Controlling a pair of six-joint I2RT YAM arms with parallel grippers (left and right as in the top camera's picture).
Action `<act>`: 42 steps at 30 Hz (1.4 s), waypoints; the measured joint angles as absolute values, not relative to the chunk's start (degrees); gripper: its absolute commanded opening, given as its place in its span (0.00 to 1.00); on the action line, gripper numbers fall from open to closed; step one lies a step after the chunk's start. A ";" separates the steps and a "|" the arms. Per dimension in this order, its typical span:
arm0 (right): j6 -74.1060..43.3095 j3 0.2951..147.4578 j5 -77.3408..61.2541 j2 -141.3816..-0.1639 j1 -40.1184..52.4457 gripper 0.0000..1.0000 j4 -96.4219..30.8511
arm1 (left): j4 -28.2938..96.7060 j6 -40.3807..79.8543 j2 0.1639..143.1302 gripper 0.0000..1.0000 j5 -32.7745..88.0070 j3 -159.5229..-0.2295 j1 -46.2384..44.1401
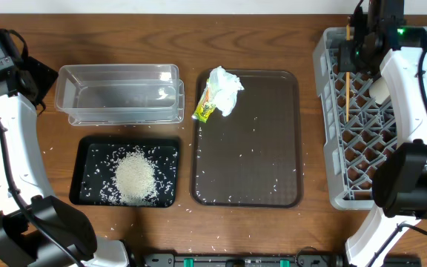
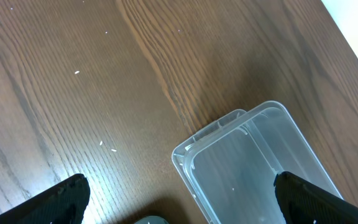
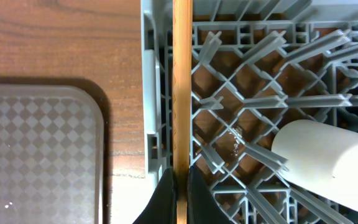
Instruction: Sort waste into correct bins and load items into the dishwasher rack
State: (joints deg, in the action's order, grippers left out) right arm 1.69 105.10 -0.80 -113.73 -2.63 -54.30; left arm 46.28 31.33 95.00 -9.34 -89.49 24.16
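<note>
Right gripper (image 3: 180,180) pinches a wooden stick (image 3: 182,74) just inside the rack (image 3: 149,81) wall, near the white cup (image 3: 328,162). Released here, the thin stick could slip through the rack's gaps or tip out onto the table (image 3: 55,37). Left gripper (image 2: 182,196) gapes over the table beside the tub (image 2: 253,162).

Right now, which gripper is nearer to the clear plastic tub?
Left. The left gripper hangs open above the table, by a short end of the clear tub. The right gripper is far off, over the dishwasher rack, shut on a wooden stick.
</note>
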 measured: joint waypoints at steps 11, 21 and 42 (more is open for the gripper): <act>3.46 98.52 -1.61 -113.91 -2.68 0.29 -49.95 | 46.28 31.33 95.00 0.98 -9.34 -89.49 24.16; 1.26 97.95 -4.60 -113.97 -2.68 0.46 -51.24 | 46.28 31.33 95.00 0.98 -9.34 -89.49 24.16; -0.64 97.91 -47.99 -113.93 5.45 0.99 -41.10 | 46.28 31.33 95.00 0.98 -9.34 -89.49 24.16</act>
